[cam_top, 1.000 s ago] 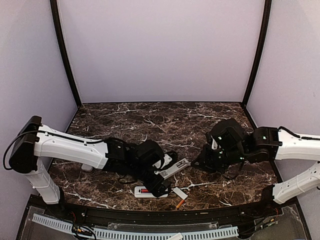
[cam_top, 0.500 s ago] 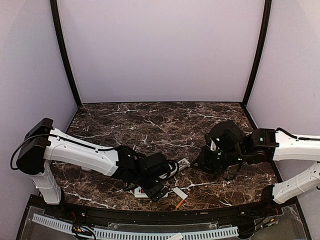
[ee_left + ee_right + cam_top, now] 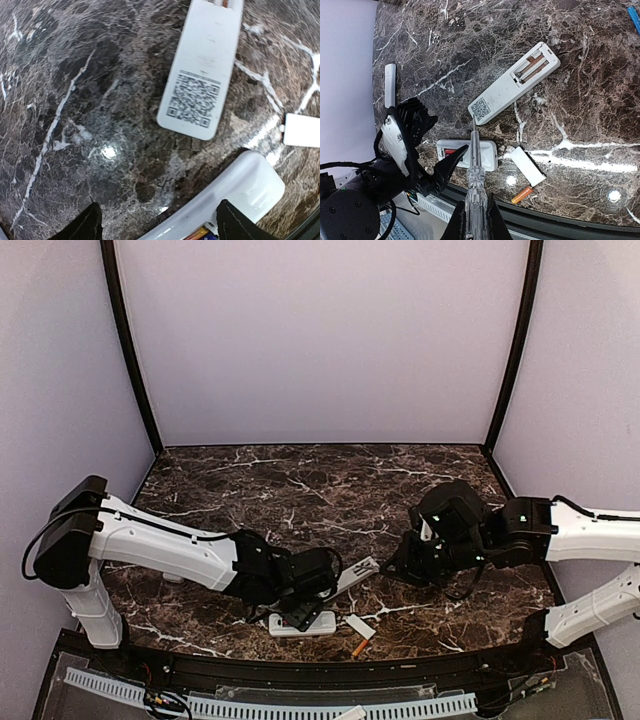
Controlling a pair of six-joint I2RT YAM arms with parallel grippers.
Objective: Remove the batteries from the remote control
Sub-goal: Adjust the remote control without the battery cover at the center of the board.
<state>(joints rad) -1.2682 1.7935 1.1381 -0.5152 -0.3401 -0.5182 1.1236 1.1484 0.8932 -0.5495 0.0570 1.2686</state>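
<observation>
A small white remote (image 3: 300, 623) lies near the table's front edge, back side up. A red battery (image 3: 451, 151) shows in its open compartment. My left gripper (image 3: 162, 227) is open right above it, one black fingertip (image 3: 237, 225) over the remote's body (image 3: 235, 195) and the other over bare marble. A long white remote (image 3: 512, 90) with a QR label lies beyond it, its compartment open. One orange battery (image 3: 522, 194) lies loose by the front edge. My right gripper (image 3: 476, 212) is shut on a clear-handled screwdriver (image 3: 476, 175).
A flat white cover (image 3: 529, 166) lies next to the orange battery. Another white remote (image 3: 390, 85) sits further left on the marble. A blue cylinder end (image 3: 634, 19) shows far behind. The black front rail (image 3: 320, 665) runs just in front of the small remote.
My left gripper has moved left and lowered over the small remote, its jaws narrowing a little. The right arm has barely moved.
</observation>
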